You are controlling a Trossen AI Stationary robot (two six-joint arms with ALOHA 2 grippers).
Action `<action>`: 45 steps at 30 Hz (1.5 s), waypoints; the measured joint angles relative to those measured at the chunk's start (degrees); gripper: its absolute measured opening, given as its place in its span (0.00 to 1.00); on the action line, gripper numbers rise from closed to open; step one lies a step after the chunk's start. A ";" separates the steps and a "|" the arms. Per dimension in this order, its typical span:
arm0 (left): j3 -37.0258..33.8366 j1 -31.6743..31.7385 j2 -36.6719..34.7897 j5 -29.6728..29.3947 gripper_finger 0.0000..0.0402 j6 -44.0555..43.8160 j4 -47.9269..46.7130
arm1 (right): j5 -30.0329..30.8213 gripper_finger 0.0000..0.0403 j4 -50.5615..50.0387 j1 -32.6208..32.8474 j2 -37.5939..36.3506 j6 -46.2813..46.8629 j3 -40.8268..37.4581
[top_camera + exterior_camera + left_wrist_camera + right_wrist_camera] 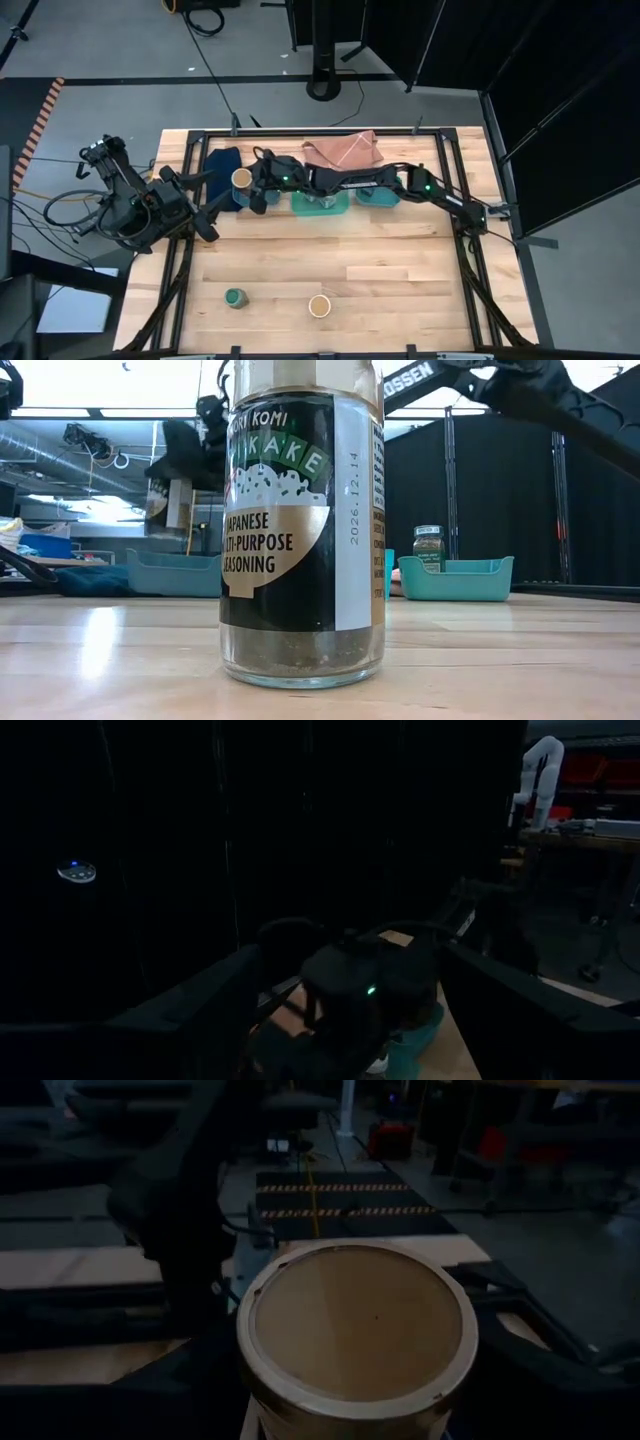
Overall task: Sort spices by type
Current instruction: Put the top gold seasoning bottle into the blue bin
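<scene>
Tan-lidded spice jar (pixel 357 1335) sits pinched in the right hand (pixel 262 192) over the leftmost teal tray (pixel 225 165), so placing is the step, the next move a gentle lowering and release, while the left hand (pixel 205 215) waits beside, its fingers unclear.

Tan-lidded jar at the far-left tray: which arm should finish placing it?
Right. The right gripper is already at the tan-lidded jar, whose lid fills its wrist view, over the leftmost tray. The left gripper sits at the table's left edge, not on a jar.
</scene>
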 joint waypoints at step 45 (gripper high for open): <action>0.00 0.01 0.00 -0.01 0.77 -0.06 -1.23 | -5.30 0.71 4.02 -3.18 8.38 4.09 1.65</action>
